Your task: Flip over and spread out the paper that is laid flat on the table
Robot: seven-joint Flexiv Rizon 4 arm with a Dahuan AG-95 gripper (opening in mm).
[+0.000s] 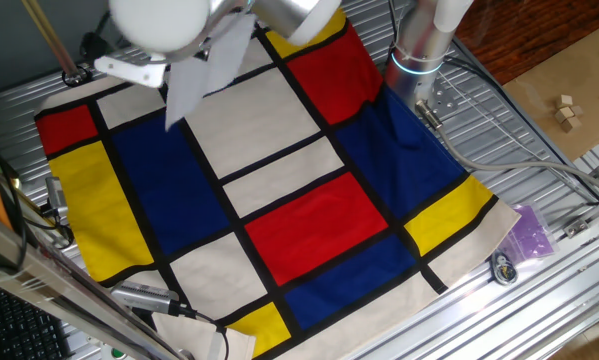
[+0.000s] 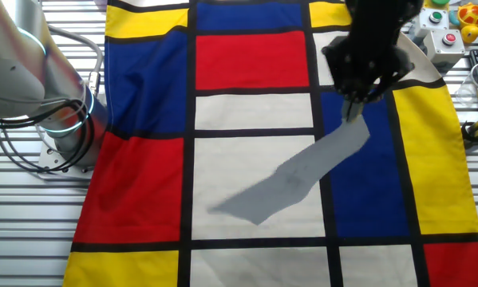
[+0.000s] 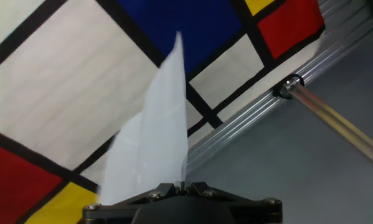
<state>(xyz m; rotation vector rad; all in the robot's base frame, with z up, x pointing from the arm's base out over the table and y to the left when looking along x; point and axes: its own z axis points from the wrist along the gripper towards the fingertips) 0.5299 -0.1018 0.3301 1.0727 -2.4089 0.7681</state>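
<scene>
Paper (image 2: 302,177) is up off the cloth (image 2: 246,163) right now, operator, pinched by one edge in your gripper (image 2: 355,102) and hanging away from it as a loose, slightly twisted sheet. In the hand view you can see the jaws closed flat on the sheet's near edge, with the rest of it standing out along the fingers toward the blue and cream blocks. From the other fixed view the free end trails down over the middle cream panel, well above the cloth.

My read: you're in the flip itself. The pick is done, the sheet is airborne, and nothing is laid back yet. The next move looks like a sweep across the table (image 1: 539,190) that lets the trailing edge land first, then a lowering of the held edge past it so the underside ends face up. Bring it in low and steady; a sheet this limp will likely fold on itself or drag into a crease if the free end catches. Only after it's lying flat should you let go and smooth it out.

Containers: none in play. I see no bin, tray or box holding anything on the cloth.
</scene>
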